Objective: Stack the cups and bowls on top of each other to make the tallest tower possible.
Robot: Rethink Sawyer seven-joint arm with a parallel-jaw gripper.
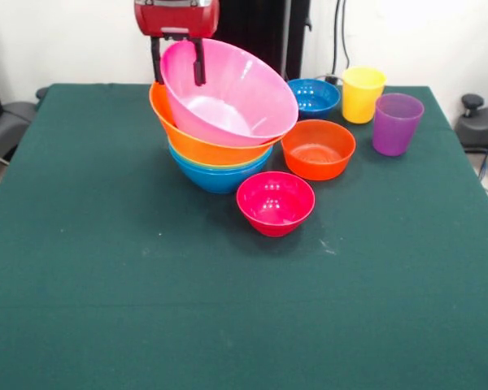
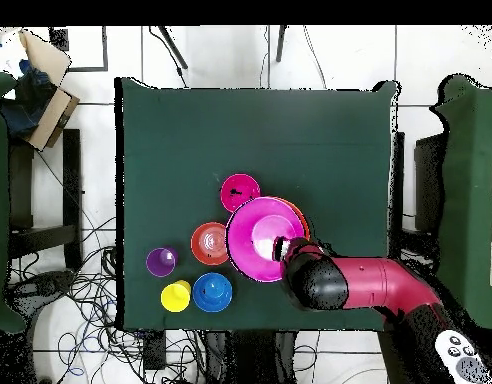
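Front view shows the gripper [image 1: 178, 61] astride the far rim of the pink bowl [image 1: 228, 93], one finger inside the bowl and one outside, the jaws open. That bowl tilts steeply, its mouth toward the camera, resting in the large orange bowl [image 1: 197, 145] on the tower [image 1: 218, 166], whose base is a light blue bowl [image 1: 220, 179]; a thin greenish rim shows between blue and orange. Three small bowls stand loose on the green table [image 1: 146, 309]: a crimson bowl [image 1: 275, 202] just in front of the tower, an orange-red bowl [image 1: 318, 149] beside it, and a dark blue bowl [image 1: 313, 97] farther back. Two cups stand upright close together: the yellow cup [image 1: 363, 94] and the translucent purple cup [image 1: 396, 123].
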